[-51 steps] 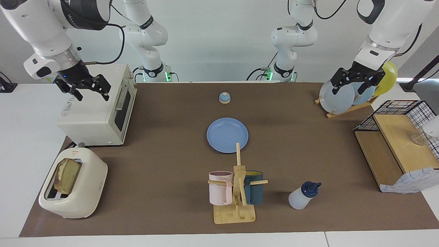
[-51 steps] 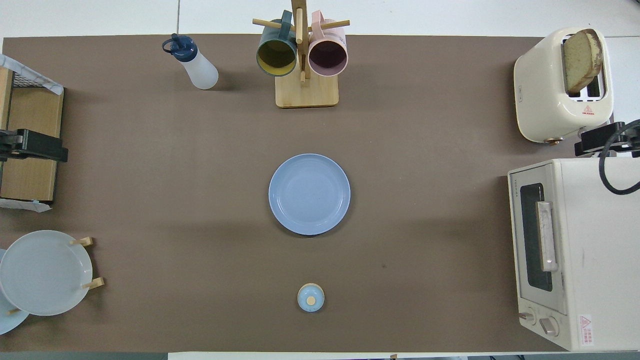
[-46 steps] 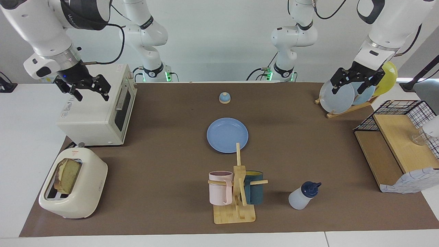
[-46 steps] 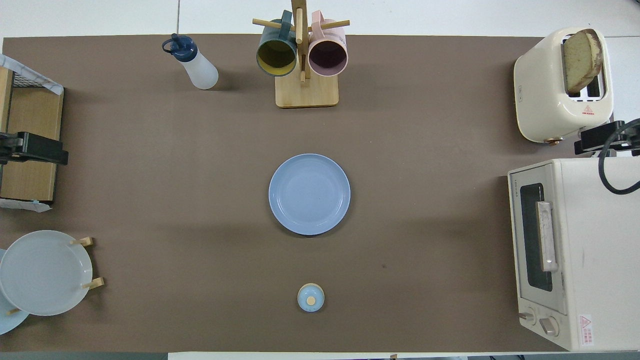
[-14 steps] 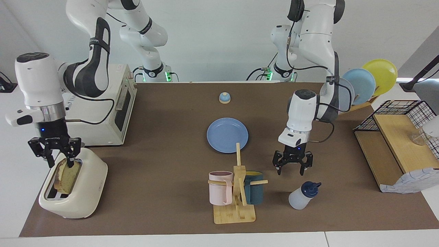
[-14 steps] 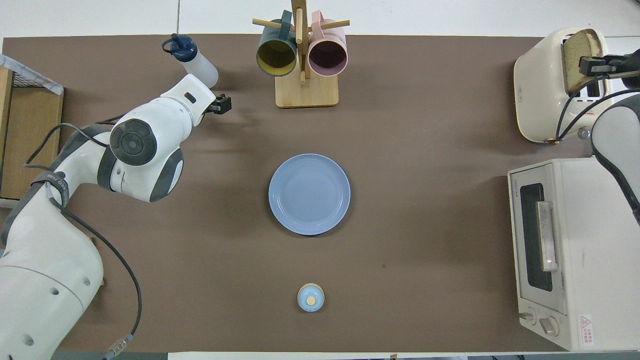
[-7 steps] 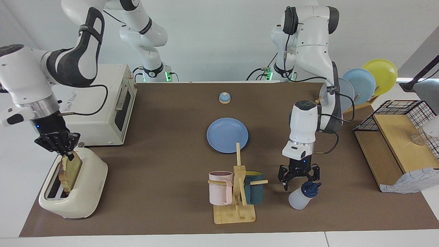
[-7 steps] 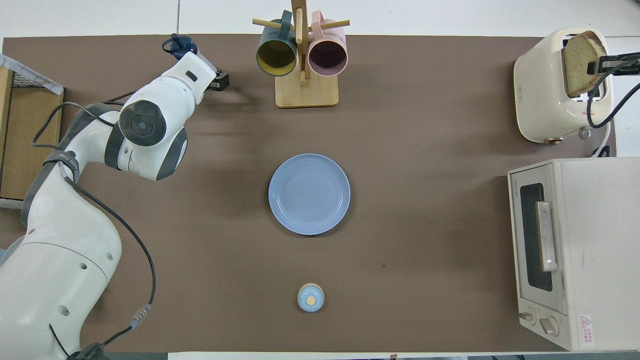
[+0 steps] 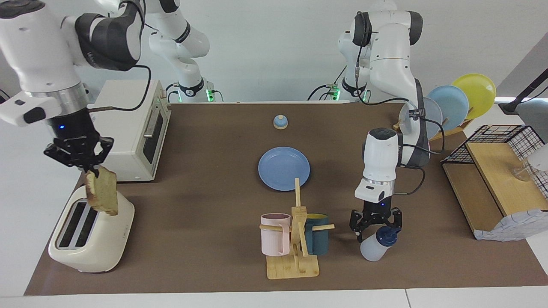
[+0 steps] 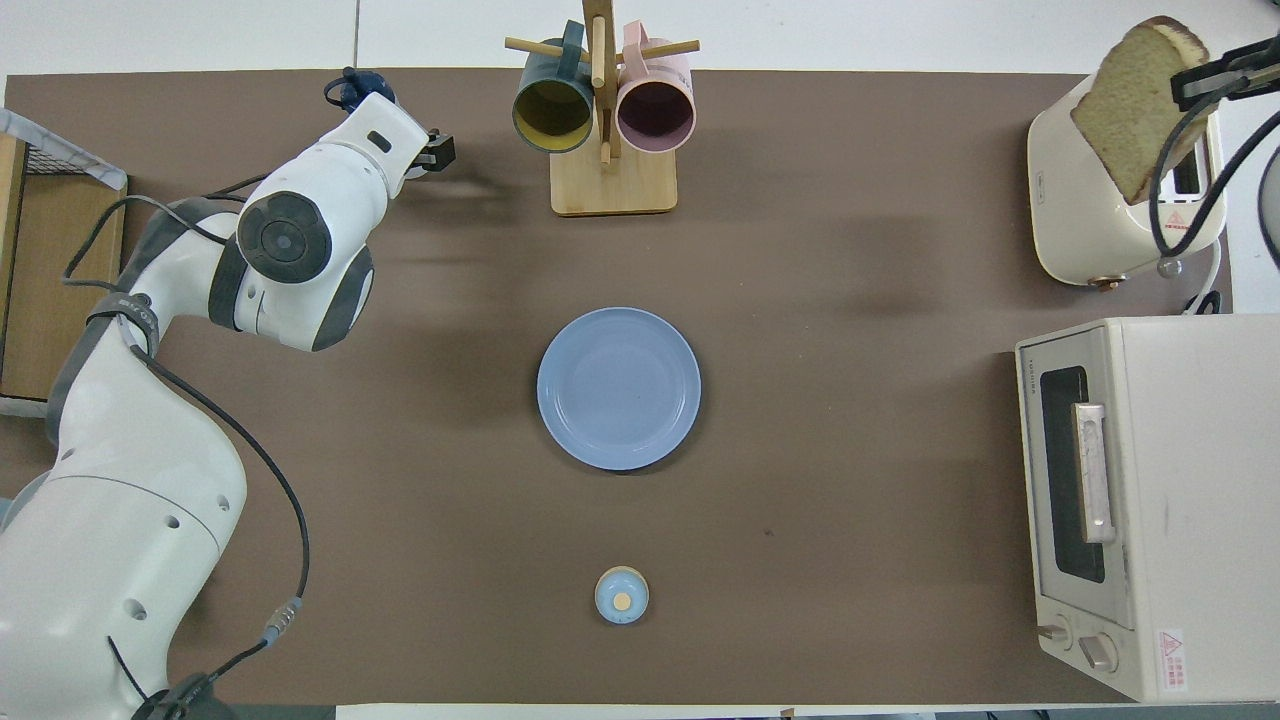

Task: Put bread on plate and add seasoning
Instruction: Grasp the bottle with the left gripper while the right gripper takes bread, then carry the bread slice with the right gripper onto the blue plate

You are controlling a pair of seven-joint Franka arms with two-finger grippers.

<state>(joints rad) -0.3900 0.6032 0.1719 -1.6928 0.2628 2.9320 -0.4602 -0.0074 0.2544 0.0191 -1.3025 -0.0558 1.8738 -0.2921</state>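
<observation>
At the facing view's left edge, the right gripper (image 9: 88, 170) is clamped on the top corner of the bread (image 9: 102, 191), which hangs clear above the toaster (image 9: 92, 235). At lower right the left gripper (image 9: 376, 231) stands with jaws spread around the seasoning's (image 9: 375, 246) dark cap. The overhead view hides that bottle under the left arm, showing only its cap, but gives the bare plate (image 10: 618, 388) whole at centre frame.

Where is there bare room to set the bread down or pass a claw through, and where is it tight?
Bare: the plate itself, and the mat between the plate and the toaster oven, and between the plate and the toaster. Crowded: by the mug rack, where the left claw stands open at the seasoning.
</observation>
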